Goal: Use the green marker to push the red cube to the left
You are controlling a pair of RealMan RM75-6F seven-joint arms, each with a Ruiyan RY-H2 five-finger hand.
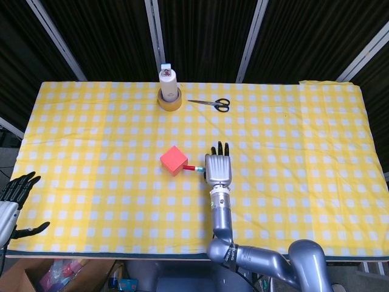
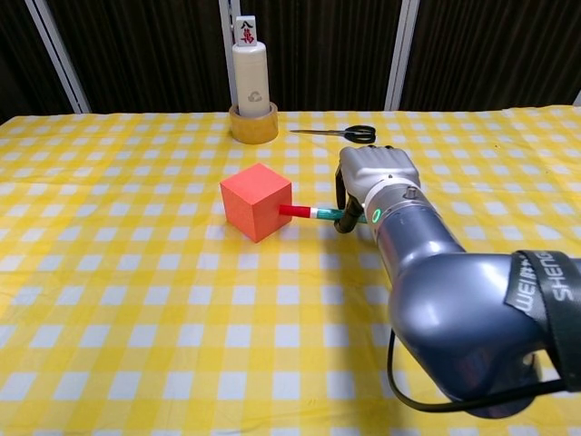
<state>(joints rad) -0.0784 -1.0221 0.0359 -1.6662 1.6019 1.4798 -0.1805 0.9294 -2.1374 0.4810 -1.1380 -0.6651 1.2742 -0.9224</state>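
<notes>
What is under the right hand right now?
The green marker runs out from under the right hand, its red end at the red cube. The hand covers part of its barrel, with the fingers curled around it.

High head view; low chest view

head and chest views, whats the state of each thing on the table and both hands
red cube: resting on the table, marker tip at its right face
green marker: held level, red cap toward the cube
right hand: grips the marker
left hand: over the table's left edge, fingers apart, holds nothing
scissors: lying flat, blades closed
white bottle: upright inside the tape roll
</notes>
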